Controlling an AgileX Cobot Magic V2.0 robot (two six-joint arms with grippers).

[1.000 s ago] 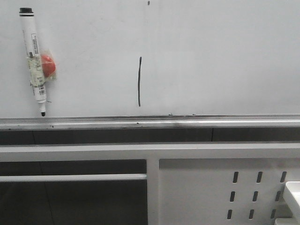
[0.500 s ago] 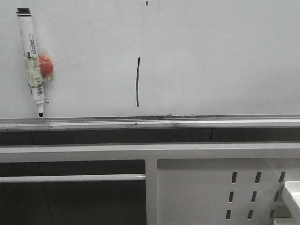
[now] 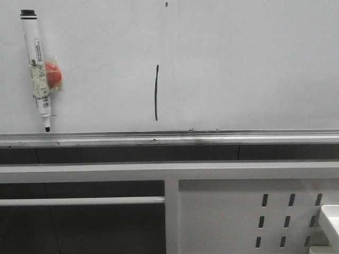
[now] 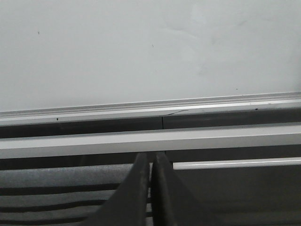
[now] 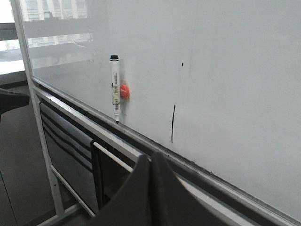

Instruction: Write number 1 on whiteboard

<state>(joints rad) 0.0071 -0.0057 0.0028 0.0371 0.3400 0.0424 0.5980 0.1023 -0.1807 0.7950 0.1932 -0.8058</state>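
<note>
**Stroke on the board, both grippers drawn back**

Filling most of your front view is the whiteboard (image 3: 243, 63), glossy and plain, with its silver rail (image 3: 169, 138) running along the lower edge. Take that rail as your landmark. Below it you see a white metal frame (image 3: 169, 172), and further below to the right a white panel with oblong slots (image 3: 238, 217).

Above the rail, roughly at mid-width of the front view, stands the number 1 (image 3: 156, 92): a thin black, slightly bowed vertical stroke whose lower end stops a little short of the rail. Well above it you find a tiny dark dot (image 3: 166, 4).

Far along the rail to the left, a marker pen (image 3: 37, 69) hangs against the board, black cap up, its tip just above the rail. A red-orange blob (image 3: 53, 75) sits against its right side, bound to it with clear tape.

Your left gripper (image 4: 151, 160) shows its fingers pressed together with nothing between them, pointing at the rail from below. Your right gripper (image 5: 151, 162) is likewise closed on nothing, off the board, with the pen and the stroke both in its view.
</note>
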